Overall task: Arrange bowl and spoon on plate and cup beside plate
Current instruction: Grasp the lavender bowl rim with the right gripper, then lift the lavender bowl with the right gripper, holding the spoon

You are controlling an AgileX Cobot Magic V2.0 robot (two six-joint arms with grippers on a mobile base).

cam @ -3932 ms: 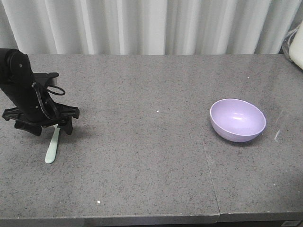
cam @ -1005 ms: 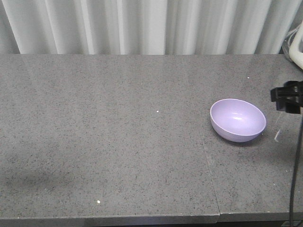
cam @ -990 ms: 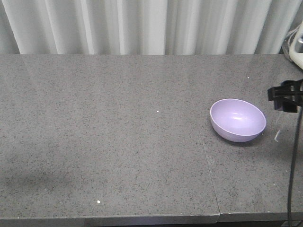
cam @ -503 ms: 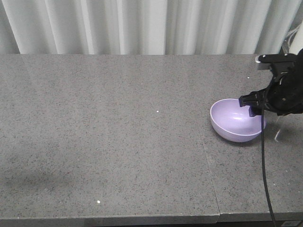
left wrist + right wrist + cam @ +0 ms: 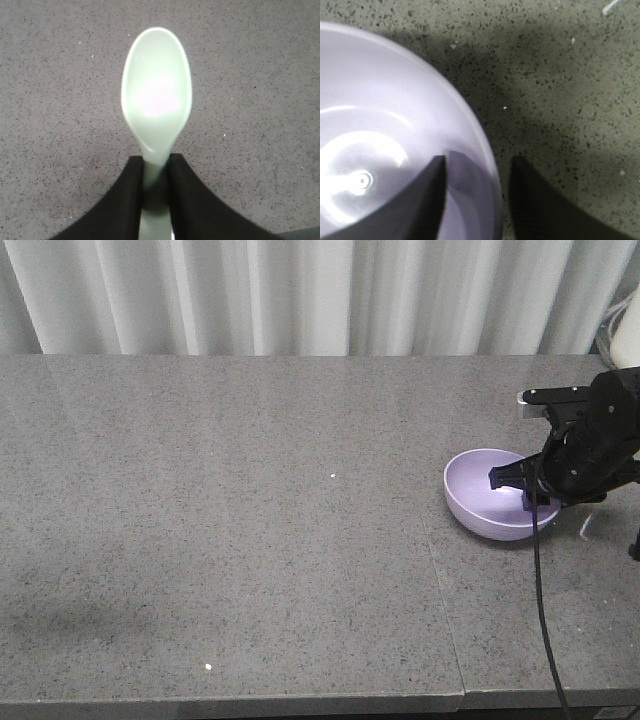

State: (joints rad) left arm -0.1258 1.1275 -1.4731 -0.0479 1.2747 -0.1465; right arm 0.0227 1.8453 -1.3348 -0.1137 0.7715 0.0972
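The lavender bowl [image 5: 478,502] sits on the grey table at the right. My right gripper [image 5: 515,490] is down over its right rim. In the right wrist view the gripper [image 5: 479,161] stands open astride the bowl [image 5: 380,125] wall: one finger [image 5: 432,200] is inside and the other finger [image 5: 537,205] is outside, over the table, with a gap to the rim. In the left wrist view the left gripper [image 5: 155,161] is shut on the neck of the mint-green spoon [image 5: 156,95], scoop pointing away, above the table. The plate and the cup are out of view.
White curtains hang behind the table. A seam [image 5: 440,590] runs through the tabletop just left of the bowl. A black cable [image 5: 545,620] hangs from the right arm down past the front edge. A pale object [image 5: 628,340] sits at the far right back.
The left arm lifted the spoon off the left side of the table and left the front view. The right arm came in from the right and dropped onto the bowl's rim.
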